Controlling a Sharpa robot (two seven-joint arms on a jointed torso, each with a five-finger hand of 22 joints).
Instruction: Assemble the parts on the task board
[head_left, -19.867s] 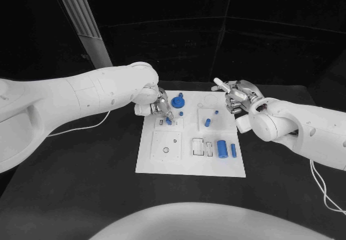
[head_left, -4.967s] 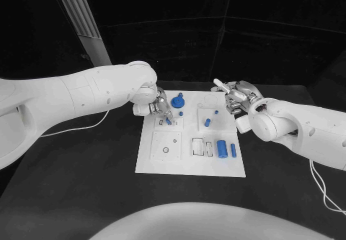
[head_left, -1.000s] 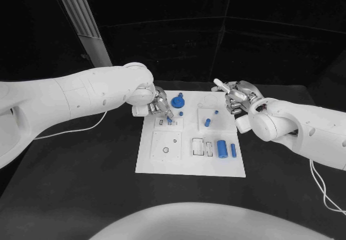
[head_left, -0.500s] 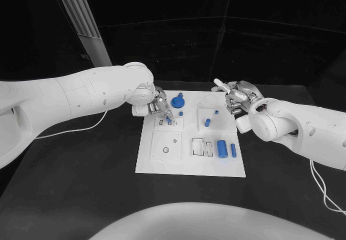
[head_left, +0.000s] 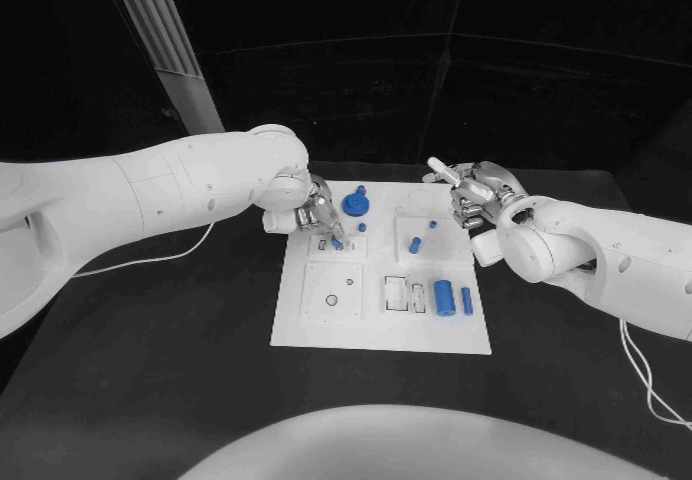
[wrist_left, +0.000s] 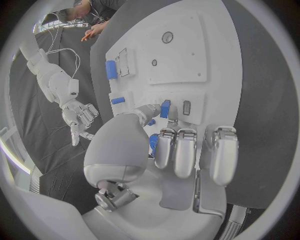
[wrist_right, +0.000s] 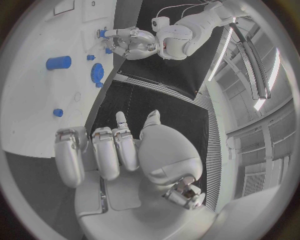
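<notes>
I read one task board (head_left: 378, 330), white, flat mid-tabletop (head_left: 173, 400). Left hand (head_left: 313, 215) sits over the board's far-left corner, thumb and a finger pinching a small blue peg (wrist_left: 165, 108) against the board; remaining fingers curled alongside. Right hand (head_left: 473, 196) hangs past the board's far-right corner, fingers loosely apart, holding nothing. On the board I count one blue gear (head_left: 358, 208), one large blue cylinder (head_left: 444, 296), one slim pin (head_left: 466, 300) beside it, several short cylinders (head_left: 415, 244).
</notes>
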